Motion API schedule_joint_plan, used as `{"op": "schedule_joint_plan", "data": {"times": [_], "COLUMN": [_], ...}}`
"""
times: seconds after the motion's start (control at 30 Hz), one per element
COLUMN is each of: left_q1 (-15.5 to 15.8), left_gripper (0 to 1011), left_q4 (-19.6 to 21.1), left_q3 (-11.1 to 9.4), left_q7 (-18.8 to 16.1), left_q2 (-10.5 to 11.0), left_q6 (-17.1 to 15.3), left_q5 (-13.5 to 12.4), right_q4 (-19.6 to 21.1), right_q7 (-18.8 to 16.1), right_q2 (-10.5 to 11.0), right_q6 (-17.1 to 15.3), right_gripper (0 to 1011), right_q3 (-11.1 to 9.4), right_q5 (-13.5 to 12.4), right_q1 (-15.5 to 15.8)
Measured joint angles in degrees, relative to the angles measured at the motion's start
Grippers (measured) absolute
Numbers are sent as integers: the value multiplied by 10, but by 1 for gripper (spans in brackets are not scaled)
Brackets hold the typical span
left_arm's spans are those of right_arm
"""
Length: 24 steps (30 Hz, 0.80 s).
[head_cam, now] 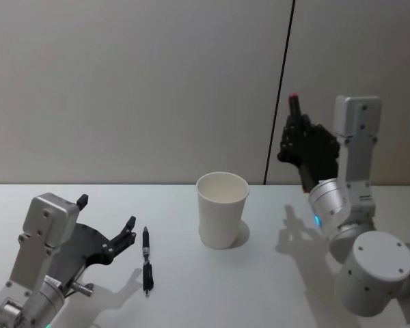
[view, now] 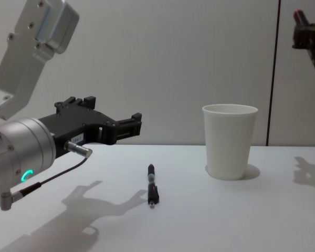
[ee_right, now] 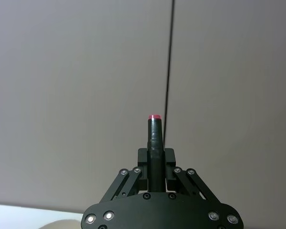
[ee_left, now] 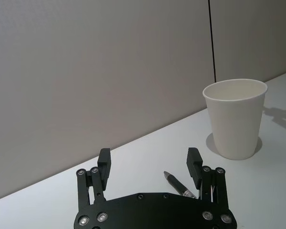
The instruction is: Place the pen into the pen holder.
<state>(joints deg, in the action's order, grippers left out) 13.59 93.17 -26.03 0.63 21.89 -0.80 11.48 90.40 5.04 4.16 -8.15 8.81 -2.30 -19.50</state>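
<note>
Pen holder (head_cam: 222, 212) seems empty; right gripper (head_cam: 297, 126) squeezes red-topped pen (head_cam: 295, 106) up high; left gripper (head_cam: 106, 212) hangs open by black pen (head_cam: 146, 263)

We take this for a robotics lab or test room, though the views show little of it: a smooth white table (head_cam: 191, 301) set against a plain grey panelled wall (head_cam: 123, 82) with one dark vertical seam (head_cam: 279, 89) toward the right, and the left arm (head_cam: 37, 246) and right arm (head_cam: 359, 198) rising at its near side.
</note>
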Motion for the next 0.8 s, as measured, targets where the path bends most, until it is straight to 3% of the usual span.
{"op": "schedule_joint_plan", "data": {"times": [0.4,0.8], "left_q1": [0,0], "left_gripper": [1001,1002], "left_q4": [0,0], "left_q3": [0,0], "left_q7": [0,0], "left_q2": [0,0], "left_q6": [0,0], "left_q5": [0,0], "right_q4": [-27,-39], "right_q7": [-14,-19], "right_q2": [-14,-29], "right_q6": [23,56], "right_gripper": [205,205], "right_q3": [41,57], "right_q5": [28,43], "right_q1": [-5,-16]}}
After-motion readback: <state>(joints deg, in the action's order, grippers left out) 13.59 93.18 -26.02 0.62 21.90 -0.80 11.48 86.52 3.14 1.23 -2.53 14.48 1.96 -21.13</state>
